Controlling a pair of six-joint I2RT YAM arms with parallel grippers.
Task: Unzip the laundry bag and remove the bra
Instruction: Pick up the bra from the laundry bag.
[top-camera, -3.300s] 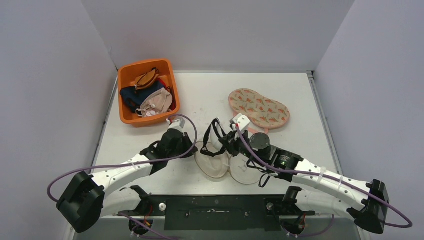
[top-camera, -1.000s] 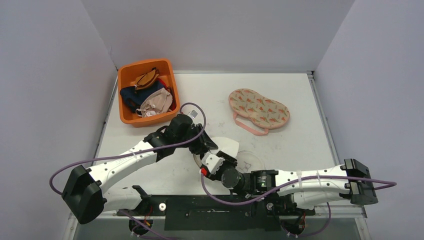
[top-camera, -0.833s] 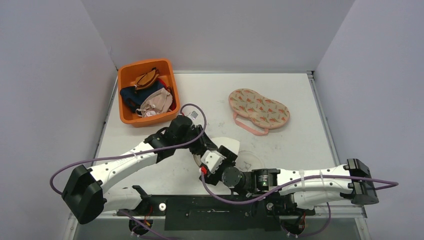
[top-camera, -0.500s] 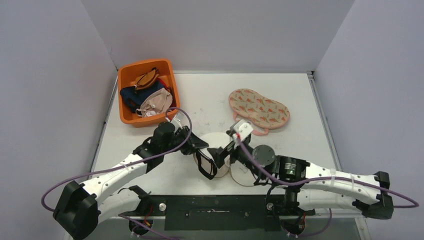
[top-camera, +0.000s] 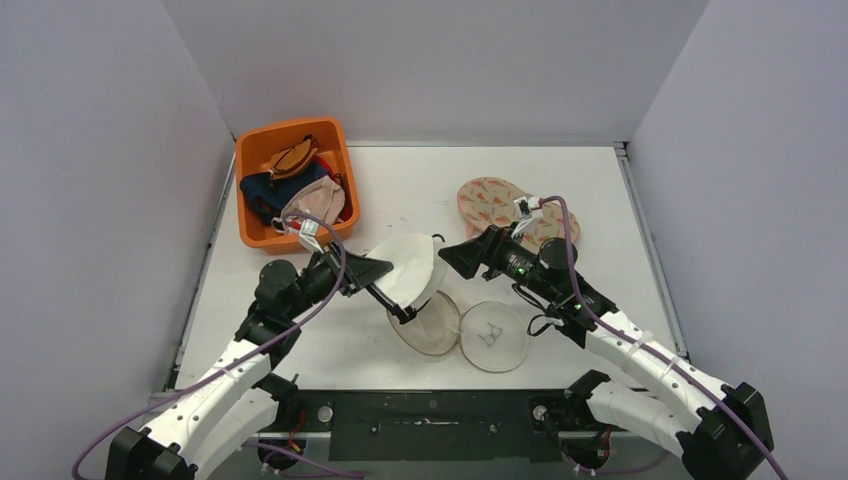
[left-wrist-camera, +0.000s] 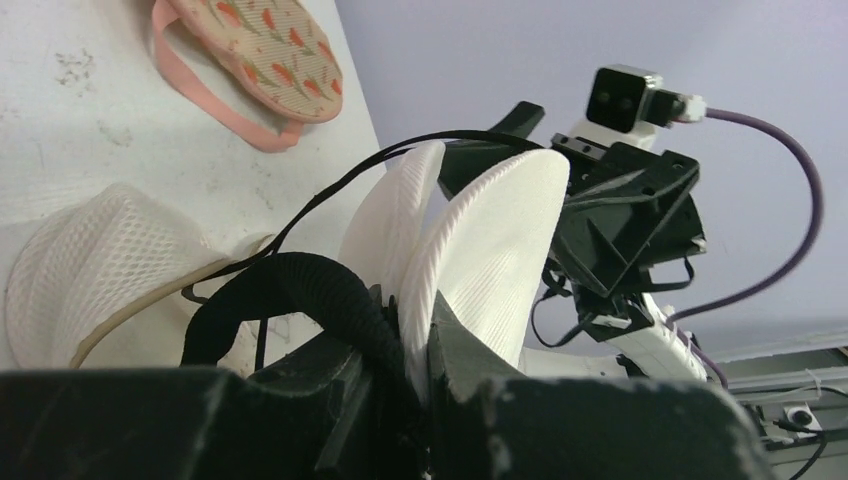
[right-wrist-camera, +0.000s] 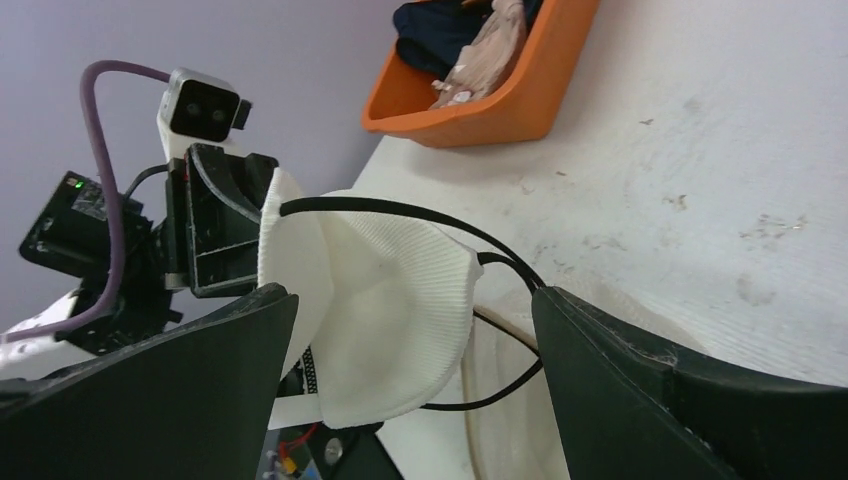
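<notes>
The white bra (top-camera: 408, 272) with black straps hangs off the table, and my left gripper (top-camera: 372, 272) is shut on the edge of its cups. In the left wrist view, the two cups (left-wrist-camera: 487, 250) and a thick black strap (left-wrist-camera: 290, 288) are pinched between the jaws of the left gripper (left-wrist-camera: 415, 335). The white mesh laundry bag (top-camera: 462, 332) lies open below as two round halves, with a black strap trailing to it. My right gripper (top-camera: 450, 257) is open, level with the bra's right edge. In the right wrist view, the bra (right-wrist-camera: 385, 310) sits just beyond the spread jaws of the right gripper (right-wrist-camera: 410, 295).
An orange bin (top-camera: 252, 196) of clothes stands at the back left, close behind the left arm. A carrot-patterned pouch (top-camera: 482, 203) with a pink strap lies at the back right, partly covered by the right arm. Grey walls enclose the table on three sides.
The left gripper has lifted the bra up, away from the bag. The right gripper has opened and let go.
</notes>
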